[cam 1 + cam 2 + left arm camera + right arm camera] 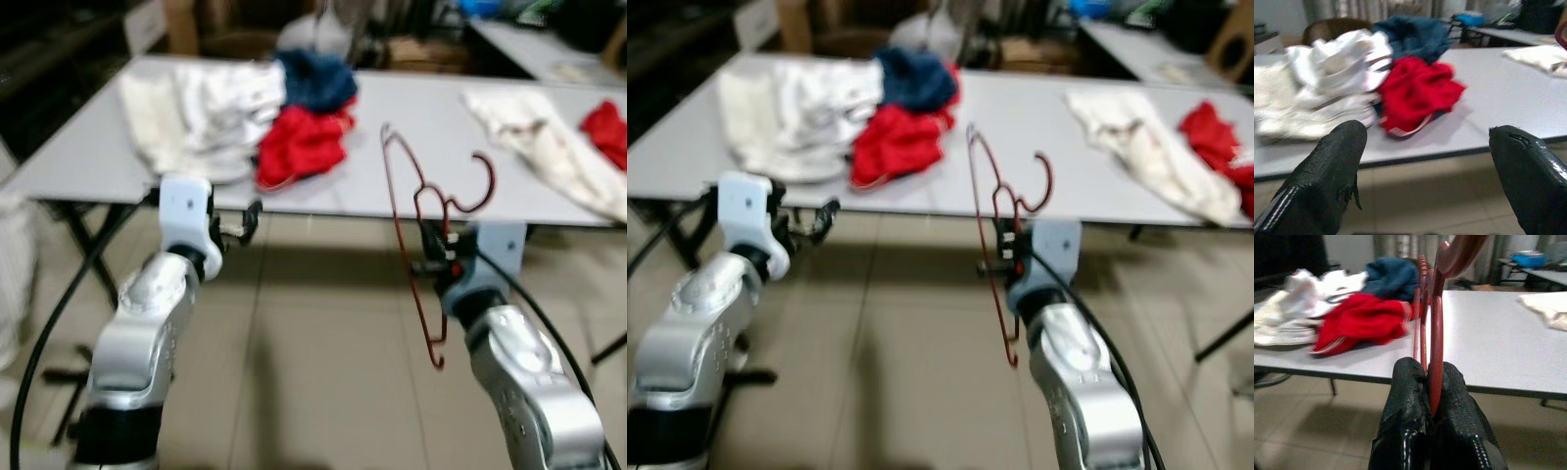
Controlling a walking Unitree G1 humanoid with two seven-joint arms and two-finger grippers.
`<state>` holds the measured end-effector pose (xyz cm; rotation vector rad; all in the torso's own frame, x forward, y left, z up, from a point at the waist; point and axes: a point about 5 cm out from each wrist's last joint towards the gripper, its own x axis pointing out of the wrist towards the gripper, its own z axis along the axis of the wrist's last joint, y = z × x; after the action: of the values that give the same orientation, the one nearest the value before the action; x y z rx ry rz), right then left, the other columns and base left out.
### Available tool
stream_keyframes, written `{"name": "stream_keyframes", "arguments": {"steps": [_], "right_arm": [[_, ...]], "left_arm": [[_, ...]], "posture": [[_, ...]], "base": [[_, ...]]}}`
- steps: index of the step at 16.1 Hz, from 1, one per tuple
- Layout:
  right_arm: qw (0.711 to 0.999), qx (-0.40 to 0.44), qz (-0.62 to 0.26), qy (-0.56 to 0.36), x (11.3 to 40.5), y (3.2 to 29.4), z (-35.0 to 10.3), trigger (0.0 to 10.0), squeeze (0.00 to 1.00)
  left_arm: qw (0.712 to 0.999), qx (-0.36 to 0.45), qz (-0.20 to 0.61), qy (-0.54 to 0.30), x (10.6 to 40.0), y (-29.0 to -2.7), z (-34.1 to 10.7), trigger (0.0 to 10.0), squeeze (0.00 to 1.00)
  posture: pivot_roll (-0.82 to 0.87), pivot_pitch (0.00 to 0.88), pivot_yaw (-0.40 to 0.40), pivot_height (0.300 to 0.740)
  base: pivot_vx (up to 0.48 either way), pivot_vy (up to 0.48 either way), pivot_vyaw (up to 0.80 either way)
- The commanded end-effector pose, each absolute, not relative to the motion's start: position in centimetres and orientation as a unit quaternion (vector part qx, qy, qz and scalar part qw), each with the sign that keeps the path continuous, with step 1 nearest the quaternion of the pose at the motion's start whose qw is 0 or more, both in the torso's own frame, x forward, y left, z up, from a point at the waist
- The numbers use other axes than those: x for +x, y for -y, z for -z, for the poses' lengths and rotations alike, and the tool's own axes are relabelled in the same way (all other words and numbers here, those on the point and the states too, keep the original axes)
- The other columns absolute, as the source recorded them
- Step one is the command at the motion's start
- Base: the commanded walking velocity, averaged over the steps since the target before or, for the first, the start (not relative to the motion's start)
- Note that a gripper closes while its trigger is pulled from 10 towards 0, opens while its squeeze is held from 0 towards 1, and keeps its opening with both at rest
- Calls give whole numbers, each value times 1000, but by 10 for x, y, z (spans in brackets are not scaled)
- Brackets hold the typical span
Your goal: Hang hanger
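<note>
The jaws of the right gripper (1432, 382) are pressed together on the red wire hanger (421, 211), which stands nearly upright before the bench (549, 186), hook uppermost. The jaws of the left gripper (1425, 166) stand wide and hold nothing. To do this step well, I think the grip should stay firm so the thin wire cannot turn. The hanger looks light and springy, its hook open sideways.

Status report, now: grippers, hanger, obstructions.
Right gripper shut on red hanger, held upright before the table. Left gripper open, holding nothing. Clothes pile on table ahead.
</note>
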<state>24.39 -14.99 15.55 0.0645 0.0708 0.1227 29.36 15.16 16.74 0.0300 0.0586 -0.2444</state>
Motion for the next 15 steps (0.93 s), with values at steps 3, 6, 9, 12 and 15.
{"name": "stream_keyframes", "arguments": {"steps": [3, 6, 9, 12, 15], "right_arm": [[998, 34, -49, -29, 242, 154, -158, 10000, 0], [998, 33, -48, -28, 241, 156, -157, 10000, 0], [998, 33, -48, -29, 241, 157, -157, 10000, 0], [998, 32, -48, -30, 240, 157, -156, 10000, 0], [998, 31, -46, -30, 240, 158, -157, 10000, 0]], "left_arm": [[990, 24, 135, -19, 293, -147, -173, 10000, 1000], [990, 24, 138, -21, 293, -145, -173, 10000, 1000], [990, 25, 139, -21, 294, -146, -173, 10000, 1000], [990, 24, 140, -21, 294, -145, -173, 10000, 1000], [990, 23, 141, -21, 295, -145, -173, 10000, 1000]], "posture": [[-21, 17, -35, 740], [-24, 20, -31, 740], [-27, 18, -30, 740], [-29, 19, -32, 740], [-30, 20, -33, 740]], "base": [[382, 0, 0], [380, 0, 0], [382, 0, 0], [381, 0, 0], [381, 0, 0]]}}
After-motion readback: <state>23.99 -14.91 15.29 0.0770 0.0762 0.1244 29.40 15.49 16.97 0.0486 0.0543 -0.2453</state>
